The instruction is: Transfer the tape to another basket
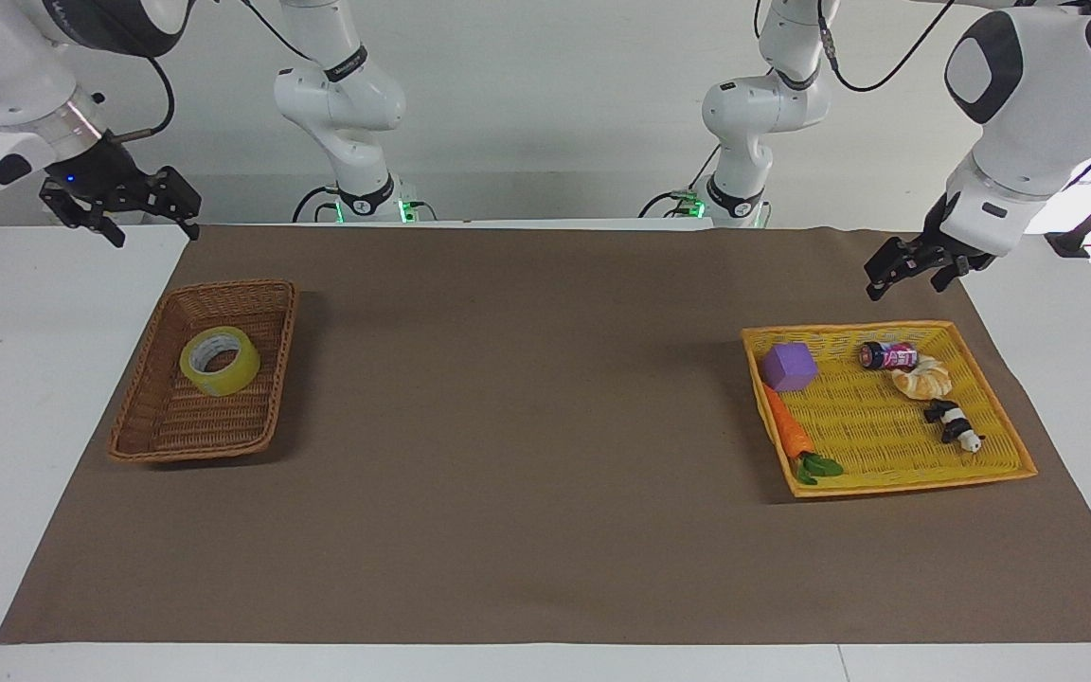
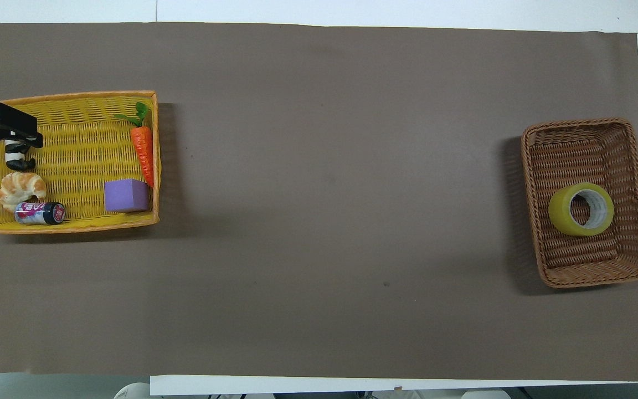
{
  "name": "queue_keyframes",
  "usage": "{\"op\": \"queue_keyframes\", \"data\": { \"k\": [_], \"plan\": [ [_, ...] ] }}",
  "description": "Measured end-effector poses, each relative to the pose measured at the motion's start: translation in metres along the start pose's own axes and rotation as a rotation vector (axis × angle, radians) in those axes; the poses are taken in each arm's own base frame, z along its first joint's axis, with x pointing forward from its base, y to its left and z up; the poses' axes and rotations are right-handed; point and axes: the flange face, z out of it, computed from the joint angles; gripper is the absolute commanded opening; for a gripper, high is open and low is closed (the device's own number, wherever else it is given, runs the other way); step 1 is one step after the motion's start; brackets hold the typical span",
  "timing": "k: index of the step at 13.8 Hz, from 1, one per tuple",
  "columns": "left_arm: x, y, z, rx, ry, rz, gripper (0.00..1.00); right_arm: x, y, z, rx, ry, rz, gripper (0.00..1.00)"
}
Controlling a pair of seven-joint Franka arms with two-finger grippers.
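The right gripper (image 1: 143, 216) hangs in the air near the middle of the edge of the surface (image 1: 527, 426) at the right arm's end, its fingers spread apart and holding nothing. Below it and toward the middle of the surface sits the brown wicker basket (image 1: 276, 365), and the tape (image 1: 219, 361) lies flat inside that basket, well apart from the gripper, in the half of the basket nearer to the robots. In the overhead view the tape (image 2: 580, 209) lies against the woven floor of the basket (image 2: 535, 221), clear of its walls. At the left arm's end, the left gripper (image 1: 905, 273) hovers above the yellow basket (image 1: 1019, 455), fingers parted and empty. Under it in that basket are a small can (image 1: 888, 355), a croissant (image 1: 922, 381), a panda figure (image 1: 954, 425), a purple cube (image 1: 789, 367) and a toy carrot (image 1: 792, 438).
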Motion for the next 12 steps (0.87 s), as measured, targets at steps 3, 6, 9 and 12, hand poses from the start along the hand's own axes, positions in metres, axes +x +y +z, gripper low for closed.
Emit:
{"op": "queue_keyframes", "data": {
  "k": [3, 6, 9, 12],
  "plan": [
    [0.000, -0.002, 0.000, 0.000, 0.000, -0.004, 0.99, 0.005, -0.036, -0.001, -0.047, -0.034, 0.000, 1.00],
    [0.000, -0.002, 0.000, 0.000, 0.000, -0.004, 0.99, 0.001, -0.045, -0.006, -0.056, -0.029, 0.026, 1.00],
    [0.000, -0.002, 0.000, 0.000, 0.000, -0.004, 0.99, -0.009, -0.027, 0.005, -0.041, -0.054, 0.060, 1.00],
    [0.000, -0.002, 0.000, 0.000, 0.000, -0.004, 0.99, -0.014, -0.019, 0.007, -0.035, -0.056, 0.075, 1.00]
  ]
}}
